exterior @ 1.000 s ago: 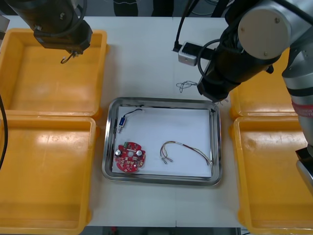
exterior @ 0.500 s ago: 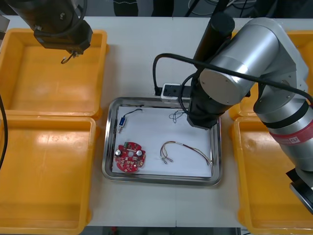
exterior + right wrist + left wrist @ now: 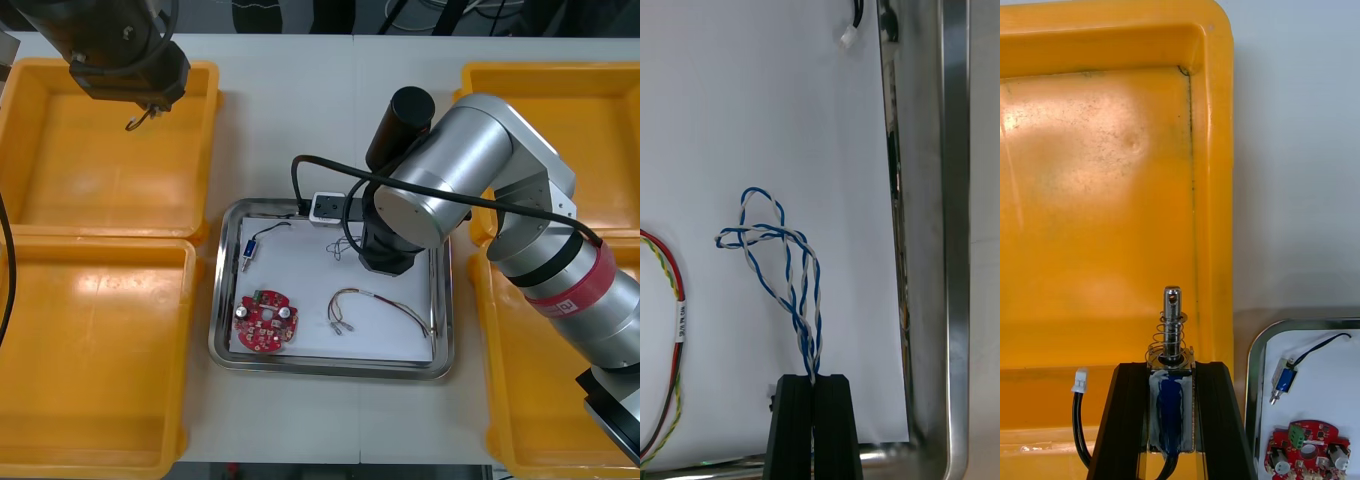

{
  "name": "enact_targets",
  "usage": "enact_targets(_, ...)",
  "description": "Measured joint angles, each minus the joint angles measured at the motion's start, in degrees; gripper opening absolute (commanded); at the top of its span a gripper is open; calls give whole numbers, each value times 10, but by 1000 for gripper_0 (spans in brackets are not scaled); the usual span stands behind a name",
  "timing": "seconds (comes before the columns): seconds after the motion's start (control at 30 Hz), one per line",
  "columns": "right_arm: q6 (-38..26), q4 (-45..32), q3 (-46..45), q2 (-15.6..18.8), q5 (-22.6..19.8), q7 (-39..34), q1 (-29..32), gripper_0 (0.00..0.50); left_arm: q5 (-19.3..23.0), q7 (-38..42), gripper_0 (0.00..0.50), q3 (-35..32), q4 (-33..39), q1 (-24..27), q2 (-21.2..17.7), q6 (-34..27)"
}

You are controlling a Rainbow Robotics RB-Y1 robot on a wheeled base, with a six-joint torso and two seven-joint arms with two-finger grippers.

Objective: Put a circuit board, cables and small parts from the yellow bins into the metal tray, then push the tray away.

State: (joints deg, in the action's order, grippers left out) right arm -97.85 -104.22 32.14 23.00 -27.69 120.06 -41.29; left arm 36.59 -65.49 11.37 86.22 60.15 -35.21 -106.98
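Pinching twisted blue-and-white cable (image 3: 809, 345), right gripper (image 3: 814, 377) mid-frame over shiny metal tray (image 3: 955, 225). From wrist: small metal part (image 3: 1172, 322) clamped in left gripper (image 3: 1171, 367), upper left.

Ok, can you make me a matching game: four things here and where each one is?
Things:
1 red circuit board
2 blue and white cable
3 red and yellow cable
4 metal part with spring

Places:
A pinched in the right fingers, over the tray
B lying in the tray's left half
C pinched in the left fingers, over a yellow bin
D lying in the tray's right half

Pairs: 1-B, 2-A, 3-D, 4-C.
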Motion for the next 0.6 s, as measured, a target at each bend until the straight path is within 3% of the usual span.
enact_targets(0.2, 37, 30, 17, 0, 26, 1, 10, 2, 0, 0, 0, 0, 0, 0, 0, 0)
enact_targets(0.27, 43, 38, 19, 0, 26, 2, 13, 30, 0, 0, 0, 0, 0, 0, 0, 0)
enact_targets(0.33, 43, 42, 19, 0, 27, 2, 15, 90, 0, 0, 0, 0, 0, 0, 0, 0)
enact_targets(0.43, 43, 43, 20, 0, 27, 2, 16, 258, 0, 0, 0, 0, 0, 0, 0, 0)
enact_targets(0.47, 43, 43, 20, 0, 27, 2, 16, 390, 1, 0, 0, 0, 0, 0, 0, -1)
enact_targets(0.5, 43, 43, 20, 0, 27, 2, 16, 484, 1, 0, 0, 0, 0, 0, 0, -1)
enact_targets(0.6, 43, 43, 20, 0, 27, 2, 16, 500, 1, 0, 0, 0, 0, 0, 0, -1)
